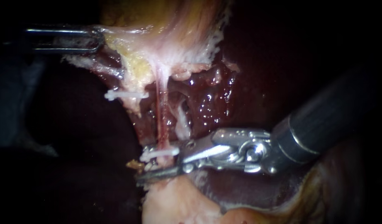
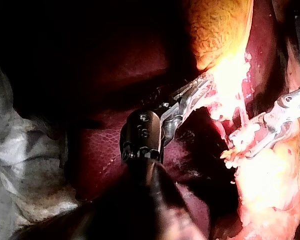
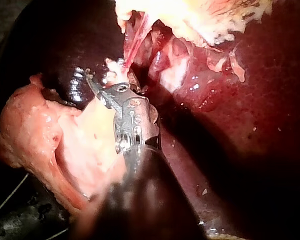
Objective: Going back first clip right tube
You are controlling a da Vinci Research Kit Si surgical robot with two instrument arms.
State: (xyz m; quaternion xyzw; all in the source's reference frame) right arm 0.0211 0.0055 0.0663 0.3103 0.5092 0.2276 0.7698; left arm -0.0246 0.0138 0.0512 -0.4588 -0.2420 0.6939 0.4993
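The step in hand reads as the withdrawal after a clip has been placed. The right instrument [image 1: 159,166] stands with its jaws apart at the foot of the tube [image 1: 159,116]. A white clip [image 1: 159,152] sits crosswise on that tube just beside the upper jaw, and the lower jaw runs beneath it. A gap shows between the jaws and they seem to grip nothing. The right wrist view agrees, showing the open jaws on either side of the clipped tissue. The left instrument [image 1: 93,40] is clamped on the pale edge of the gallbladder [image 1: 157,25], drawing it away so the tube stands stretched over the liver [image 1: 249,83]. The next move, as I judge it, calls for backing the right instrument out along its own shaft. Its jaws should stay wide until both tips are clear, because a tip caught on the clip could drag it or tear the thin tube. The left hold should stay steady so the tension does not change. The tube is a slim, pink, glistening cord that runs taut from the gallbladder's pale neck down to the fatty tissue [image 1: 174,203], where the clip crosses it. A pale strand [image 1: 181,124] lies just beside it, toward the right instrument, so I cannot say for certain that this is the right tube. A second clip [image 1: 126,95] lies higher, across pale tissue near the gallbladder's edge.
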